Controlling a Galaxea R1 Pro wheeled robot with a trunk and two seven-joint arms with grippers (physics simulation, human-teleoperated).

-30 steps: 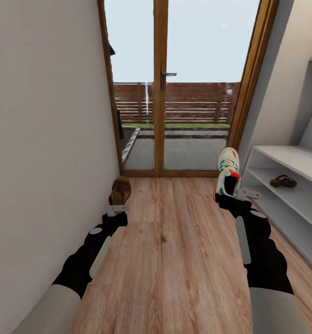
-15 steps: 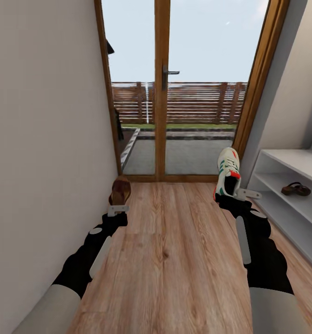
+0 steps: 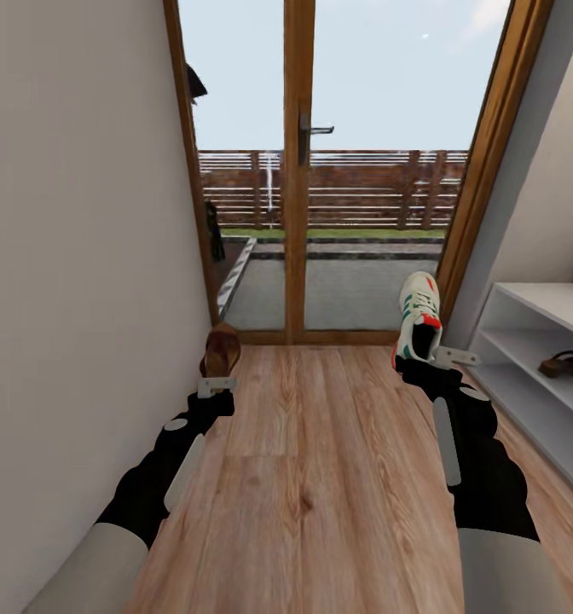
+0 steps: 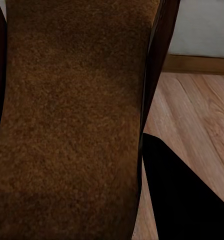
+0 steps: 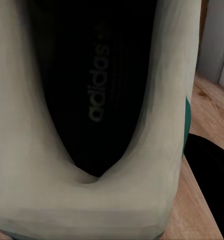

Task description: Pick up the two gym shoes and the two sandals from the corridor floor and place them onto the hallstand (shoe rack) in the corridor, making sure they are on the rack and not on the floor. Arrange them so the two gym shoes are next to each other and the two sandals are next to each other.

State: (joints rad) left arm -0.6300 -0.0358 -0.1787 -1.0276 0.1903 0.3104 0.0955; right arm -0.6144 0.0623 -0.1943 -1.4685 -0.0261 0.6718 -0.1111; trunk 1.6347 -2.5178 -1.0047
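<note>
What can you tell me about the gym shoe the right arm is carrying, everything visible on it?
The gym shoe is a white low-top sneaker with teal-green side stripes, an orange-red patch by the heel and another near the toe. It is held off the wood floor at the right gripper, toe pointing away toward the glass door, opening facing the camera. The right wrist view looks into its dark inside, where "adidas" is printed on the insole, ringed by an off-white collar. Only the gripper touches it.

hallstand [image 3: 525,341] cut off at the head view's right edge, shelved sandal [image 3: 566,365] too small for detail
</note>
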